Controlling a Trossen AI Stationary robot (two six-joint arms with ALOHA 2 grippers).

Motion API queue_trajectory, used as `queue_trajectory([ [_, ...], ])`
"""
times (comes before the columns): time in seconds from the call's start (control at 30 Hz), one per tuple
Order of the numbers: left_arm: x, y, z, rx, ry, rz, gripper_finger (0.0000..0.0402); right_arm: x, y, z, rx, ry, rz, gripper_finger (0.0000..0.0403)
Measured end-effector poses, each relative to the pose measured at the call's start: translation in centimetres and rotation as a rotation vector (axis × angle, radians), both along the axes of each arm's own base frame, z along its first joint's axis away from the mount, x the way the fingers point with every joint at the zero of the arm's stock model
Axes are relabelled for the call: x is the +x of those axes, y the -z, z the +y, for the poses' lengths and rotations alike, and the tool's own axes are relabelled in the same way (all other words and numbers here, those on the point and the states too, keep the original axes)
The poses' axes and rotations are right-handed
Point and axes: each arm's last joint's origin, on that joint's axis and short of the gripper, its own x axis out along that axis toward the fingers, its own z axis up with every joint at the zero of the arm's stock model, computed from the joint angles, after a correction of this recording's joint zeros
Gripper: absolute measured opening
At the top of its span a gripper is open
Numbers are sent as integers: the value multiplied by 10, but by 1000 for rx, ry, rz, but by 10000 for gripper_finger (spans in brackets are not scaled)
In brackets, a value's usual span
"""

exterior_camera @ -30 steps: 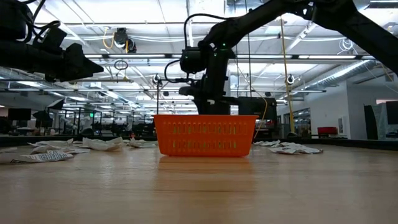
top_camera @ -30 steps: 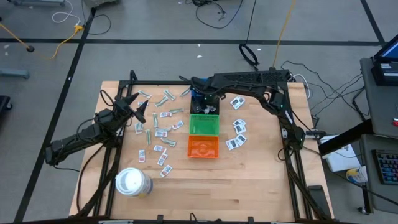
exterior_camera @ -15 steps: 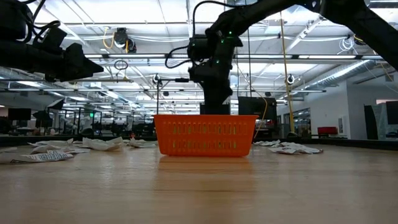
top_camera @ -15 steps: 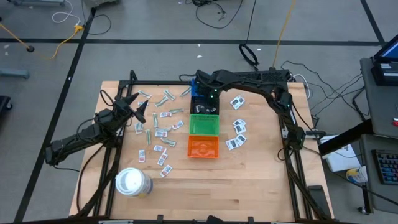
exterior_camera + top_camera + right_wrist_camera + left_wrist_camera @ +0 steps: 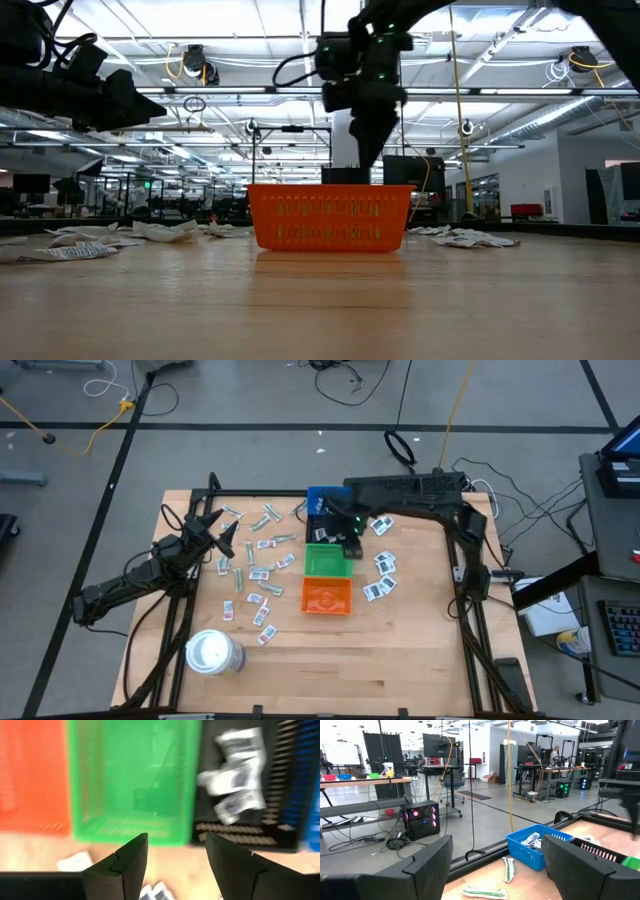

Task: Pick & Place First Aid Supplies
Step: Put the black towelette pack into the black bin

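**My right hand is up over the bins, and it holds nothing**

I use the green bin (image 5: 328, 561) as my marker. It sits in the middle of the wooden table (image 5: 400, 650), in a row of bins. The orange bin (image 5: 327, 597) touches its near side. A black bin (image 5: 240, 795) touches its far side, and the blue bin (image 5: 322, 497) comes after that one.

My right gripper (image 5: 350, 540) hangs in the air above the far edge of the green bin, close to the black bin. My two fingers (image 5: 122, 862) stand apart with a clear gap between them. Nothing is in that gap. Past my fingers I look down on the green bin, which looks bare inside, and on the black bin, where some white packets (image 5: 236, 775) with dark print lie in a heap.

My left gripper (image 5: 222, 536) waits well to the left of the green bin, over the scattered packets. Its fingers are spread wide and hold nothing.

The first aid supplies (image 5: 258, 572) lie mostly flat on the table left of the green bin: little white strips and slim pale wrappers. More white squares (image 5: 382, 575) lie on the right of the green bin. A few sit inside the blue bin too.

A big white tub (image 5: 212, 653) stands near the front left of the table, far from the green bin.
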Motion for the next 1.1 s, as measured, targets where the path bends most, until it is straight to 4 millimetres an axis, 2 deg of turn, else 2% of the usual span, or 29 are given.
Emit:
queue_trajectory([
  [0.27,0,0,0,0,0,0,306,-43,9,62,-13,-161,-11,196],
  [0.43,0,0,0,0,0,0,306,-65,13,87,-15,-225,-8,196],
  [0.67,0,0,0,0,0,0,306,-73,24,104,-44,-250,24,196],
  [1.1,0,0,0,0,0,0,306,-80,69,124,-80,-314,14,196],
])
